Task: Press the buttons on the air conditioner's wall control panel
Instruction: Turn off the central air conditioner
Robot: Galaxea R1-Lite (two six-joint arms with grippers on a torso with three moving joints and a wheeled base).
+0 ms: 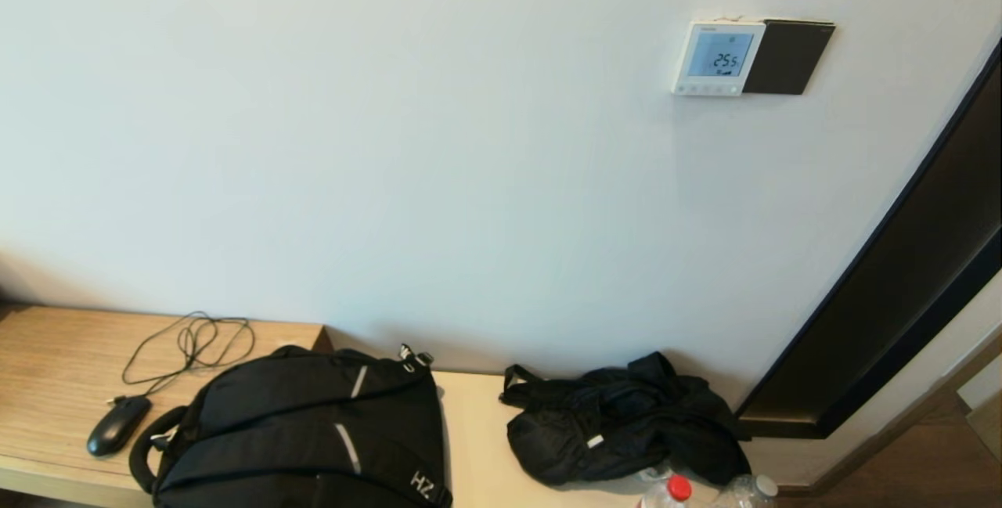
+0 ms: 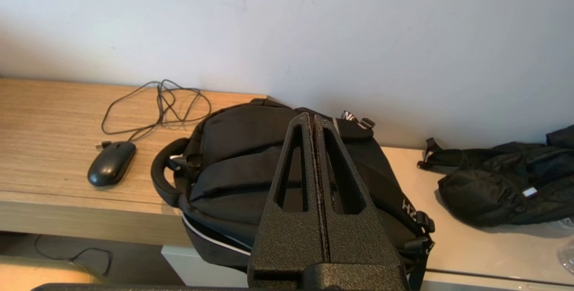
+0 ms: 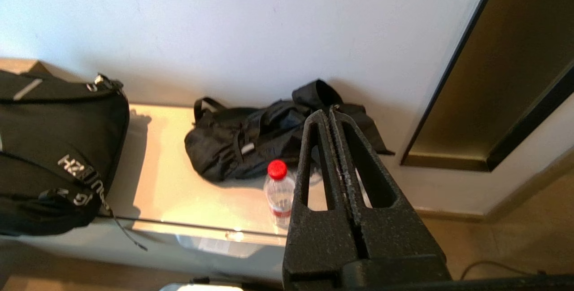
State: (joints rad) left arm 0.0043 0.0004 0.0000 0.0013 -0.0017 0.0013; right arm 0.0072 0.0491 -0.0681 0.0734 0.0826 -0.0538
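Note:
The white wall control panel (image 1: 717, 57) hangs high on the wall at the upper right of the head view, its pale blue screen showing 25.5. The row of small buttons (image 1: 708, 88) runs along its bottom edge. A plain black square plate (image 1: 787, 57) sits right beside it. Neither gripper shows in the head view. My left gripper (image 2: 312, 116) is shut and empty, in front of the black backpack (image 2: 251, 179). My right gripper (image 3: 328, 112) is shut and empty, in front of the shelf with the crumpled black bag (image 3: 251, 141). The panel is out of both wrist views.
A wooden desk (image 1: 55, 367) holds a black mouse (image 1: 117, 424) with its cable. The backpack (image 1: 305, 434), the black bag (image 1: 626, 422) and a red-capped bottle (image 1: 669, 491) with a second bottle (image 1: 744, 490) stand on the pale shelf. A dark door frame (image 1: 900, 289) runs at the right.

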